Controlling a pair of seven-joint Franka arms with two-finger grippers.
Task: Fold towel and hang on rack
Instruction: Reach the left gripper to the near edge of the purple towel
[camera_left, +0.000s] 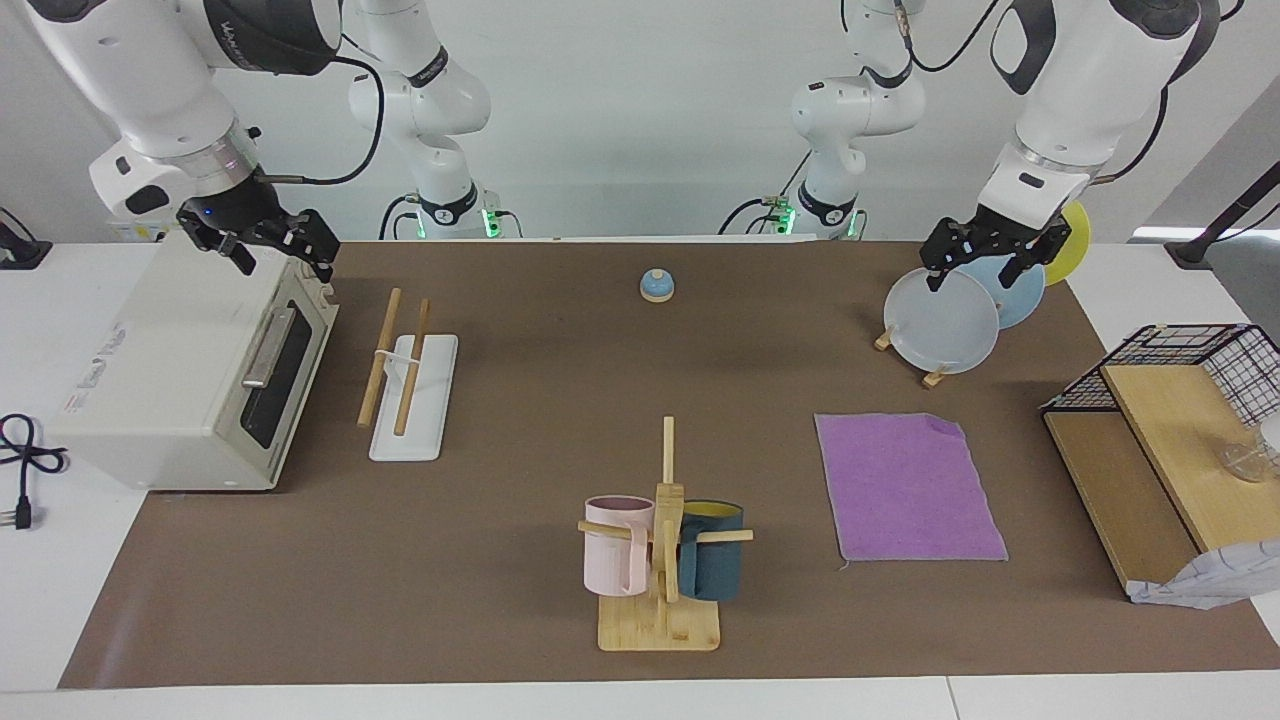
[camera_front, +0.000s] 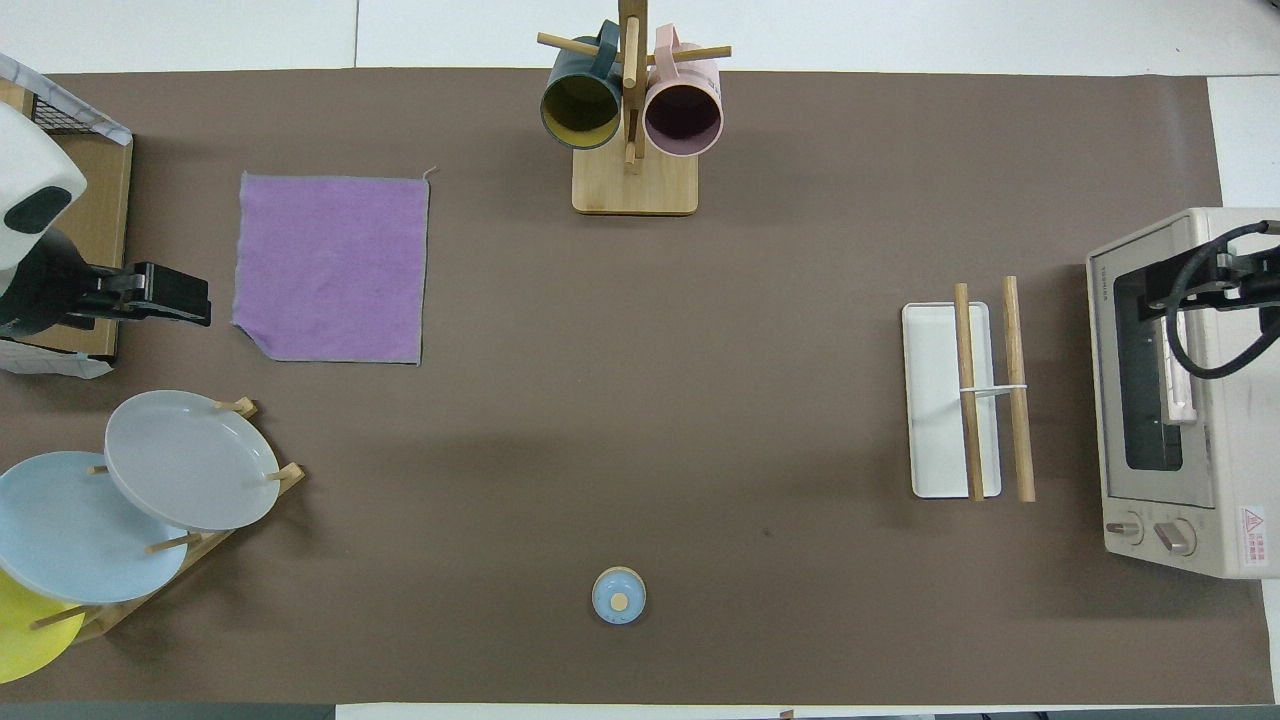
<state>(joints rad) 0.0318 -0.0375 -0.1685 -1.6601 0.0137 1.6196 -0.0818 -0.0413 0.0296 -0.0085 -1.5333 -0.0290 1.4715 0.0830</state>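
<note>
The purple towel (camera_left: 905, 485) (camera_front: 330, 265) lies spread flat on the brown mat toward the left arm's end of the table, one corner nearest the plates turned in. The rack (camera_left: 395, 360) (camera_front: 1012, 390), two light wooden rods on a white base (camera_left: 425, 420) (camera_front: 930, 400), stands toward the right arm's end, beside the toaster oven. My left gripper (camera_left: 972, 278) (camera_front: 190, 300) hangs open and holds nothing near the plate stand. My right gripper (camera_left: 283, 268) (camera_front: 1165, 290) is open too, in the air over the toaster oven's top edge.
A toaster oven (camera_left: 190, 370) (camera_front: 1180, 400) sits at the right arm's end. A mug tree (camera_left: 665, 540) (camera_front: 630, 110) with pink and dark blue mugs stands farthest from the robots. A plate stand (camera_left: 945, 320) (camera_front: 180, 460), a blue bell (camera_left: 657, 286) (camera_front: 618, 596) and a wire-and-wood shelf (camera_left: 1180, 420) also stand here.
</note>
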